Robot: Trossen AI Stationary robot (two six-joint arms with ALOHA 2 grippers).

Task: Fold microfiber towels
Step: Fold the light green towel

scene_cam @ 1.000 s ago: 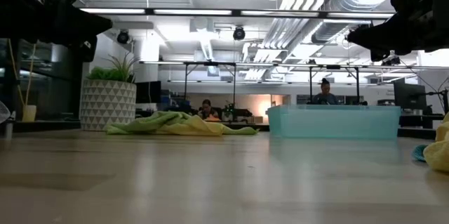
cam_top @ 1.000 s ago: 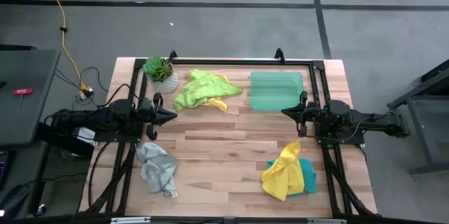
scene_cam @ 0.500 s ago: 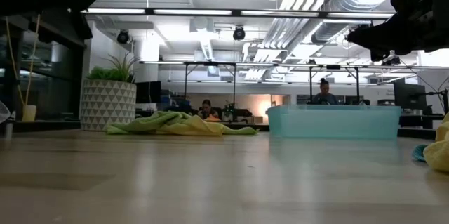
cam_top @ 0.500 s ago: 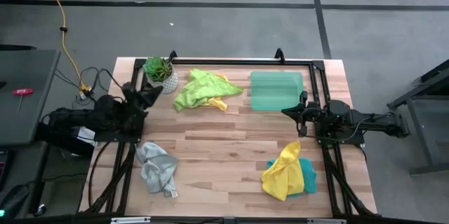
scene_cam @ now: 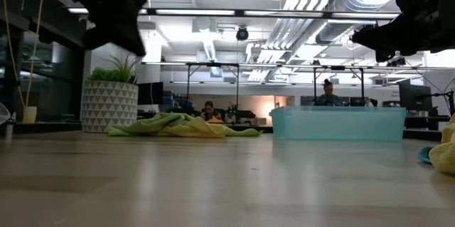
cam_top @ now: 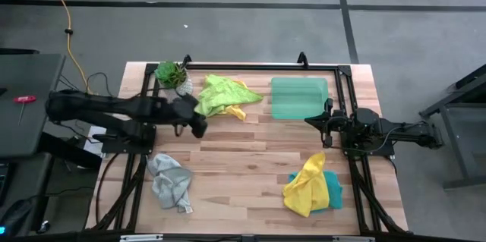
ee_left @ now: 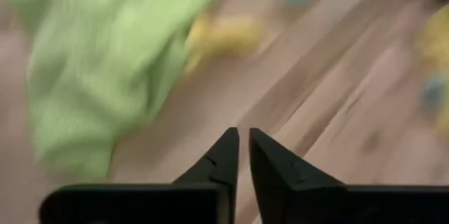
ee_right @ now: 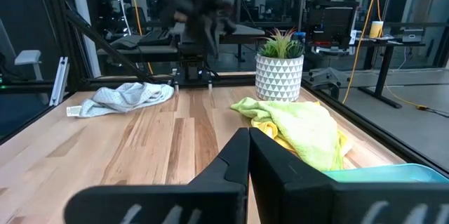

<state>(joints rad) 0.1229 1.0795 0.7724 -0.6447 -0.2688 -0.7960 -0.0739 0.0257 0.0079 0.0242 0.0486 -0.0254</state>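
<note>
A lime green towel point(cam_top: 219, 94) lies crumpled on a yellow one point(cam_top: 238, 111) at the table's far middle; both show in the left wrist view point(ee_left: 105, 62). A grey towel point(cam_top: 171, 181) lies bunched at the near left. A yellow towel point(cam_top: 306, 183) lies heaped on a teal-blue one point(cam_top: 335, 193) at the near right. My left gripper point(cam_top: 200, 127) is slightly open and empty, in the air just near-left of the lime green towel point(ee_left: 243, 136). My right gripper point(cam_top: 307, 121) is shut and empty at the table's right point(ee_right: 248, 136).
A translucent green tray point(cam_top: 298, 96) stands at the far right. A potted plant point(cam_top: 173, 75) stands at the far left corner, close to the left arm. A black frame point(cam_top: 250, 66) runs along the table's edges. Bare wood lies in the table's middle point(cam_top: 250, 158).
My left arm has swung out toward the right, its gripper now beside the lime green towel's near edge. It is still moving. The fingers have begun to open. The towels have not moved.
</note>
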